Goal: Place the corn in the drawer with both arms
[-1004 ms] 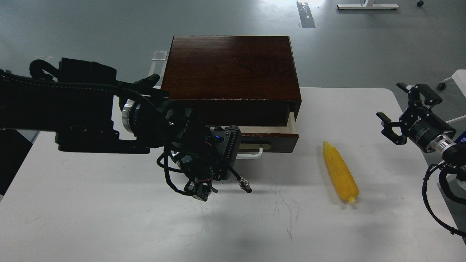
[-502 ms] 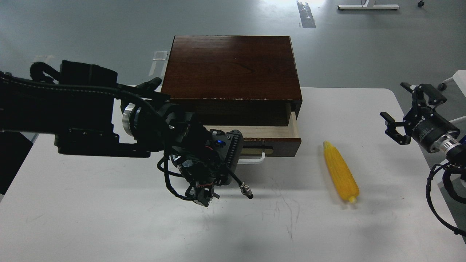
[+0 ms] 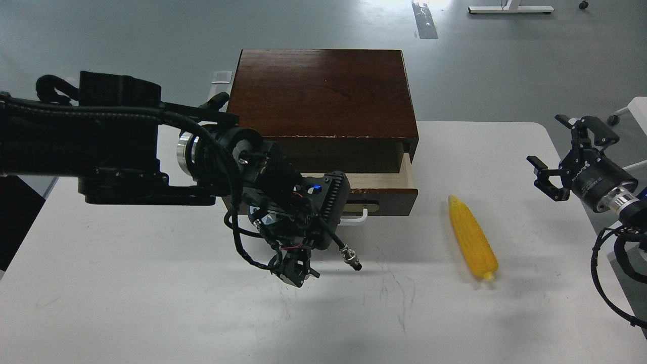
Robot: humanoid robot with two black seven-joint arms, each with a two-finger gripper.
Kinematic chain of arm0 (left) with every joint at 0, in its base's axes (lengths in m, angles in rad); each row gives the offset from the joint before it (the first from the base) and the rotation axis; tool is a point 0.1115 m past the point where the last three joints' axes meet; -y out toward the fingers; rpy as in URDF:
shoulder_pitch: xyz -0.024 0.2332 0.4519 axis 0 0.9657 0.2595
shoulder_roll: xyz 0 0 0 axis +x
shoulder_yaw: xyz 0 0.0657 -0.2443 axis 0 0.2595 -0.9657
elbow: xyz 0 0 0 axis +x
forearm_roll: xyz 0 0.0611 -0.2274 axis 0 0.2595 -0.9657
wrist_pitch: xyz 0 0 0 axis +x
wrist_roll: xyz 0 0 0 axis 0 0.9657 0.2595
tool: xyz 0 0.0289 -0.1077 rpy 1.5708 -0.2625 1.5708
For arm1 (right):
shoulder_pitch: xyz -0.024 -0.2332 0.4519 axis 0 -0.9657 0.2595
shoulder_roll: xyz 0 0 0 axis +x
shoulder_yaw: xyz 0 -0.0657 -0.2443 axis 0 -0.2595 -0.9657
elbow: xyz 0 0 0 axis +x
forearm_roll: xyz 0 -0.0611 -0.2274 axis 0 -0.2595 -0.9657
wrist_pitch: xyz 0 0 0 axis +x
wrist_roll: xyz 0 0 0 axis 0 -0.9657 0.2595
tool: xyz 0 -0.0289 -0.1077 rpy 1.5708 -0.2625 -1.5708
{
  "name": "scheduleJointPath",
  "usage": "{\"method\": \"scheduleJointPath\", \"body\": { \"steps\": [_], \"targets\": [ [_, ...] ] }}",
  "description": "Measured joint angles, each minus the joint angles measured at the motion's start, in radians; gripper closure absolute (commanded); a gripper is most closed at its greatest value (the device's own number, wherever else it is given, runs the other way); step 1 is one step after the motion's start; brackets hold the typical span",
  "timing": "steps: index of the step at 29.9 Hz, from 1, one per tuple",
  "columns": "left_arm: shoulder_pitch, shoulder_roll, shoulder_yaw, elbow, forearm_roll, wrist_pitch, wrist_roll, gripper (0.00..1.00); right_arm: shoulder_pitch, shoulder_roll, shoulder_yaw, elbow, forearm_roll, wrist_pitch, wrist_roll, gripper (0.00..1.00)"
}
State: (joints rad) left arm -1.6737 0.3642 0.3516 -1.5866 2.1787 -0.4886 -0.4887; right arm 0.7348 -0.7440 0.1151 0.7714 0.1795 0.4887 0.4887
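Observation:
The corn [image 3: 472,237] lies on the white table [image 3: 151,303], right of the drawer, tapered end pointing away from me. The drawer [image 3: 386,194] of the dark brown box [image 3: 323,91] stands partly pulled out, with a strip of pale wood showing inside. Its white handle [image 3: 358,217] sticks out just right of my left gripper [image 3: 328,215]. That gripper is a dark mass in front of the drawer's left half, and its fingers cannot be told apart. My right gripper [image 3: 548,144] is open and empty, held in the air to the right of the corn.
Cables and a metal plug [image 3: 350,256] hang from my left wrist well above the table. The table's right edge [image 3: 571,212] runs under my right arm. The grey floor lies beyond the box.
The drawer has slid out toward me by a small amount. My left gripper has shifted right and a little higher. My right gripper has drifted slightly right.

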Motion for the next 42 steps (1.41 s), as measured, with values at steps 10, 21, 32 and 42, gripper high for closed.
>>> {"method": "scheduleJointPath", "body": {
  "steps": [10,21,32,42],
  "targets": [
    [0.008,0.165,-0.205,-0.028,-0.147,0.0,0.0,0.01,0.0,-0.013,0.0,-0.001,0.0,0.0,0.0,0.0],
    [0.147,0.455,-0.239,0.023,-0.862,0.0,0.001,0.01,-0.005,-0.013,-0.004,0.0,0.0,0.0,0.0,0.0],
    [0.346,0.75,-0.241,0.051,-1.738,0.0,0.0,0.01,-0.006,-0.025,-0.015,0.005,-0.01,0.0,0.0,0.0],
    [0.592,0.808,-0.239,0.19,-2.081,0.0,0.0,0.01,0.017,-0.085,-0.009,0.075,-0.225,0.0,0.0,0.0]
  ]
}}
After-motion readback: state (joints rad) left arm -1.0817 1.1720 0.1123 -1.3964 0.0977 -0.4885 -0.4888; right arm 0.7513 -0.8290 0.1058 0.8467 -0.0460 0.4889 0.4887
